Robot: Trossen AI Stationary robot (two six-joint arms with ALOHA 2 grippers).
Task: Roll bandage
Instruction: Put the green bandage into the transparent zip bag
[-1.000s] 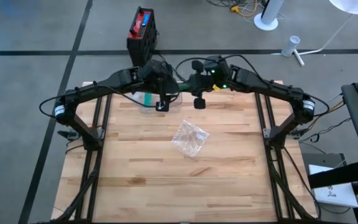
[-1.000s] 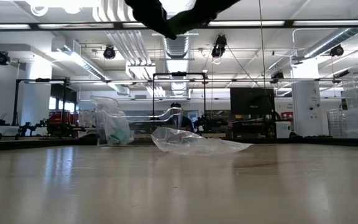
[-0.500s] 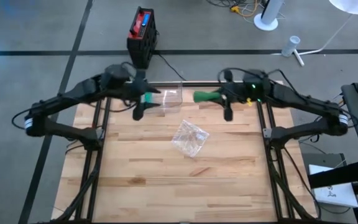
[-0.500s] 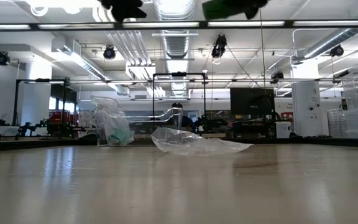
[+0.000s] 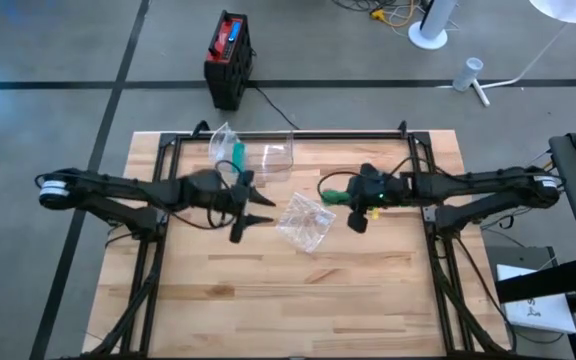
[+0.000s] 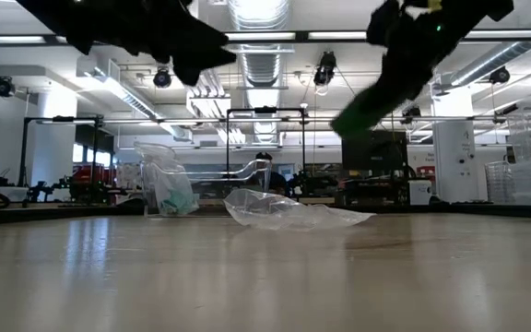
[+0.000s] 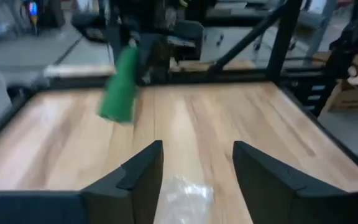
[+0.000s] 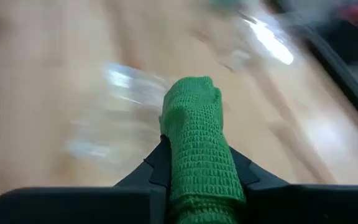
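Note:
A green woven bandage [image 8: 194, 124] is gathered into a thick strip and sticks out past the fingertips of my right gripper [image 8: 197, 168], which is shut on it. In the high view that gripper [image 5: 348, 197] hovers right of the table's middle. In the low view the bandage [image 6: 365, 109] slants downward, high above the table. My left gripper [image 5: 253, 210] stands open left of the middle, nothing between its fingers [image 7: 143, 167]. It faces the bandage [image 7: 120, 93] across a crumpled clear wrapper [image 5: 306, 220] that lies flat on the wood. My right gripper pinches the bandage between its two fingers [image 8: 157, 163], on the strip's two sides a little back from its free end [image 8: 191, 93]. The fingers slant downward from the table's right side and lie along the strip. The bandage is lifted clear of the table.
A clear plastic box [image 5: 273, 155] and a clear bag with something green inside [image 5: 234, 153] stand at the table's far edge. A red and black case [image 5: 230, 55] sits on the floor beyond. Bare wood lies toward the near edge.
Both arms have swung down and away from the table's far edge toward its middle, first spreading apart, then stretching out low. My right gripper has carried the green bandage along, still shut on it. The wrapper has stayed in place.

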